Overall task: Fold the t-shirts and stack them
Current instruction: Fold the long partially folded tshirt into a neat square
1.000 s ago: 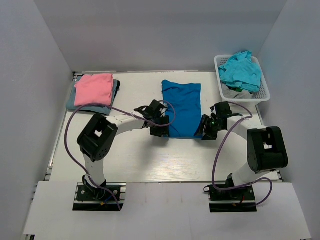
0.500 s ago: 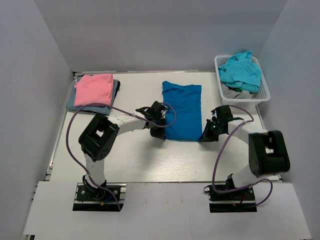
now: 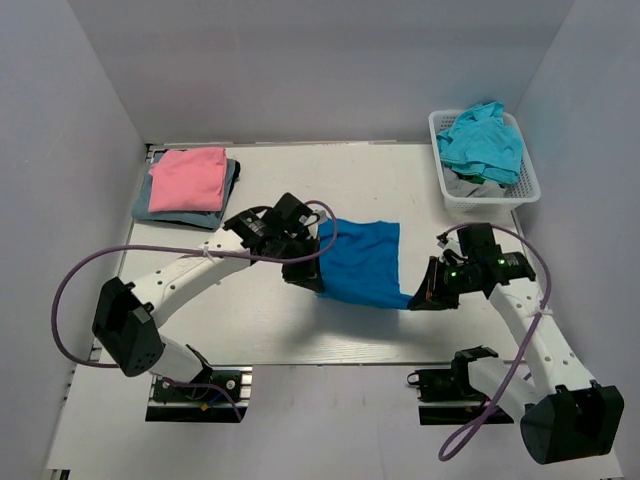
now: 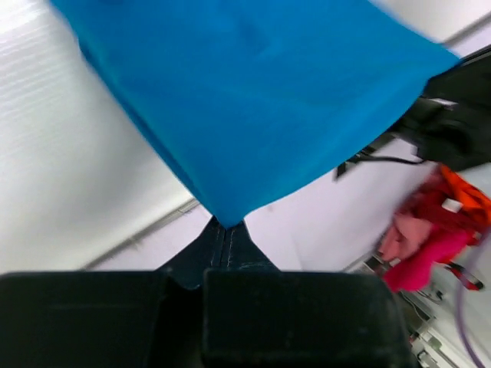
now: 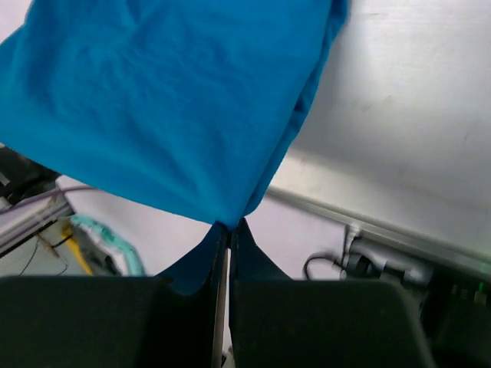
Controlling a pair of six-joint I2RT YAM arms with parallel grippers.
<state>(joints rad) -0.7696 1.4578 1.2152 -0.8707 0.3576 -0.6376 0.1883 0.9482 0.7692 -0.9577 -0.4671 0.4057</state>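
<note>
Far left: pink t-shirt (image 3: pixel 188 178) stacked on grey-blue t-shirt (image 3: pixel 178 216). Centre: left end effector (image 3: pixel 308 278) pinched tight on near-left corner of royal-blue t-shirt (image 3: pixel 362 260), near edge lifted off worktop (image 3: pixel 250 325). Right end effector (image 3: pixel 420 298) pinched tight on its near-right corner. Far right: turquoise t-shirt (image 3: pixel 483 140) in basket (image 3: pixel 447 185).

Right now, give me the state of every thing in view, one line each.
blue t-shirt: folded lengthwise, near corners held up by both grippers.
left gripper: shut on one near corner of the blue t-shirt.
right gripper: shut on the other near corner.
grey-blue t-shirt: folded, under the pink t-shirt.
pink t-shirt: folded, lying on the grey-blue t-shirt.
turquoise t-shirt: crumpled, in the basket.
basket: upright, holding clothes.
</note>
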